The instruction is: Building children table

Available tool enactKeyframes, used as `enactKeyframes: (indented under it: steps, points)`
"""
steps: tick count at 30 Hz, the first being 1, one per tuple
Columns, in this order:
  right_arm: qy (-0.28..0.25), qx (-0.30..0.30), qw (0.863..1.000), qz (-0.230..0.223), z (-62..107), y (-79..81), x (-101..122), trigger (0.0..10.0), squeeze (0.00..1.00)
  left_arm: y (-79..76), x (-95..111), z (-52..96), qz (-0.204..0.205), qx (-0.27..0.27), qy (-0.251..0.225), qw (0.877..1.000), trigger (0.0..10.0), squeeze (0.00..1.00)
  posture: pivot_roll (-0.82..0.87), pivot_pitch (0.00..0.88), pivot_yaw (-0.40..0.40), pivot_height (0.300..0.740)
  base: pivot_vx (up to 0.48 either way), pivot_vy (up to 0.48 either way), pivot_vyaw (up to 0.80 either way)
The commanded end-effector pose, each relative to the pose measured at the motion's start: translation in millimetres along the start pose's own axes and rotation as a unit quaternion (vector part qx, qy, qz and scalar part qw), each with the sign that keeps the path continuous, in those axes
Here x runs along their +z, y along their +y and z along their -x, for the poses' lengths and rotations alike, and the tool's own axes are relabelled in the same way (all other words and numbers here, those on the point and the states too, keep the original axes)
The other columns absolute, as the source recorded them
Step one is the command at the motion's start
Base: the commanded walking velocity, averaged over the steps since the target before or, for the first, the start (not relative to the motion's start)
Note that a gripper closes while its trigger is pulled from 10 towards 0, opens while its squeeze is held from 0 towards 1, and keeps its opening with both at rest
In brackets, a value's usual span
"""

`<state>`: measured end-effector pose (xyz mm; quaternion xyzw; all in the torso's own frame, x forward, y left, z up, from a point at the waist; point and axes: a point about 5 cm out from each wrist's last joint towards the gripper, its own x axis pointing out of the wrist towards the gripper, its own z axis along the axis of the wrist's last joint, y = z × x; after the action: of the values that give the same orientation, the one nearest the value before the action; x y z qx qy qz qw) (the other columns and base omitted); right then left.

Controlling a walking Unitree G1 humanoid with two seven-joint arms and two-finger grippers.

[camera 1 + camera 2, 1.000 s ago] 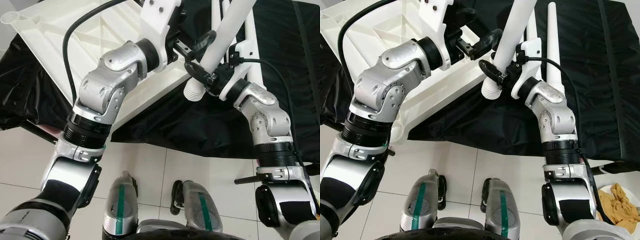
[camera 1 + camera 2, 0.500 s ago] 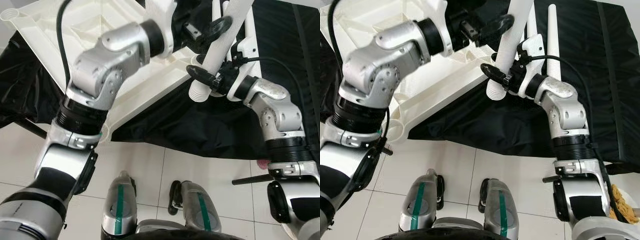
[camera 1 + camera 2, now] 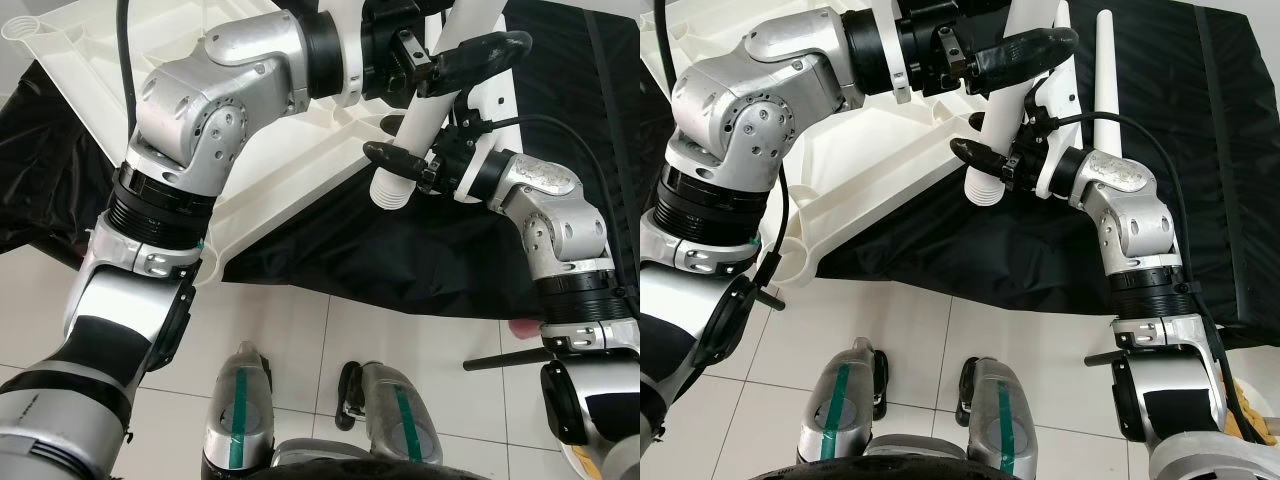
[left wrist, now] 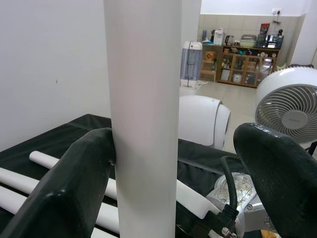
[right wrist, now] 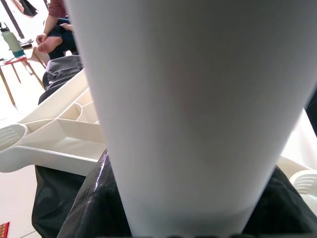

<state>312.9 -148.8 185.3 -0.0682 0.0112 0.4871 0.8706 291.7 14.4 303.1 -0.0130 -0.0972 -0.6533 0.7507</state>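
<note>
A white table leg slants up from its ribbed lower end. My right gripper is shut on the leg just above that end. Higher up, my left gripper is open and straddles the leg. In the left wrist view one finger touches the leg and the other finger stands well off it. The white tabletop lies upside down on a black cloth to my left. In the right wrist view the leg is very close.
Three more white legs lie on the cloth beyond my right arm. My feet stand on pale floor tiles. A seated person is past the tabletop, and a fan stands in the room behind.
My left gripper has swung right from the tabletop's edge and now straddles the leg above my right gripper. The right gripper kept hold; the leg's lower end shifted slightly left.
</note>
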Motion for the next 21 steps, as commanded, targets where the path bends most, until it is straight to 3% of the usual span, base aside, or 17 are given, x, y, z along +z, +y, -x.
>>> enactKeyframes:
  steps: [1,12,21]
  points:
    - [0.003,0.023,1.000,0.016,-5.9,4.9,4,10.0,0.00,-11.3,4,-11.7,-0.009,-0.063,0.006,0.998,10.0,0.00,0.05,0.000,-0.016,0.740,0.000,0.000,0.00]
    - [0.002,0.031,0.999,0.022,-7.9,6.3,6,10.0,0.00,8.9,-12,-16.7,-0.005,0.013,0.089,0.996,10.0,0.00,0.06,0.000,0.001,0.740,0.000,0.000,0.00]
    - [-0.003,0.027,0.999,0.021,-9.0,4.3,8,10.0,0.00,18.4,-15,-14.0,0.013,0.048,0.108,0.993,10.0,0.00,0.07,0.006,-0.001,0.740,0.000,0.000,0.00]
